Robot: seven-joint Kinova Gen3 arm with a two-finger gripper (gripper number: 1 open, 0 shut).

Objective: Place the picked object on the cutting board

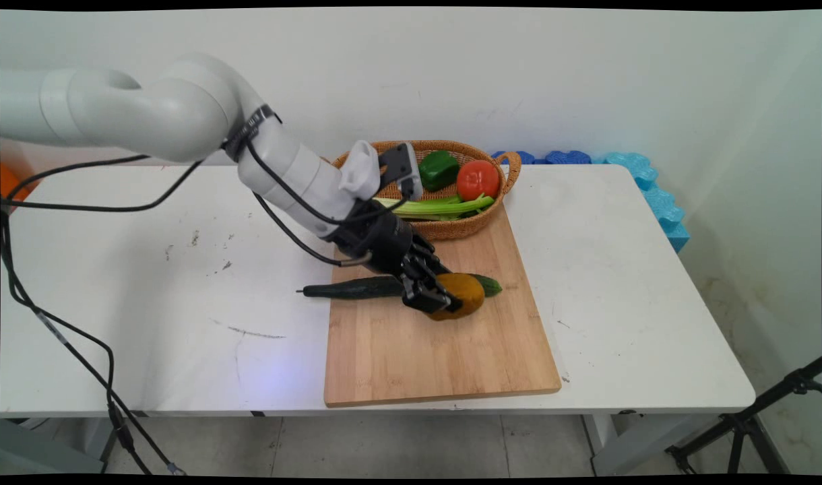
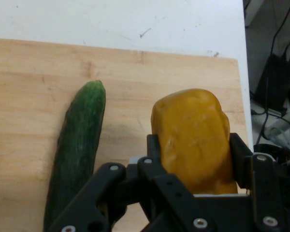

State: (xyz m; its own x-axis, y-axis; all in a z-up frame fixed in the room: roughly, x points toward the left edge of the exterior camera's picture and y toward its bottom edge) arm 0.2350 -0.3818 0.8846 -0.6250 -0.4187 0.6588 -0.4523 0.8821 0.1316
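My gripper (image 1: 445, 300) is shut on a yellow-orange mango-like fruit (image 1: 467, 292), with one finger on each side of it. The hand view shows the fruit (image 2: 193, 133) held between the black fingers (image 2: 153, 147), low over a wooden cutting board (image 2: 34, 77). Whether the fruit rests on the board (image 1: 438, 350) or hangs just above it, I cannot tell. A dark green cucumber (image 1: 357, 288) lies across the board right beside the fruit, its stalk end sticking out over the board's left edge. In the hand view the cucumber (image 2: 79, 140) lies left of the fruit.
A wicker basket (image 1: 466, 230) stands at the board's far end, holding a green pepper (image 1: 438, 168), a red tomato (image 1: 478, 179) and celery stalks (image 1: 438, 206). Blue foam (image 1: 647, 182) lines the table's far right edge. A black tripod (image 1: 754, 417) stands on the floor at right.
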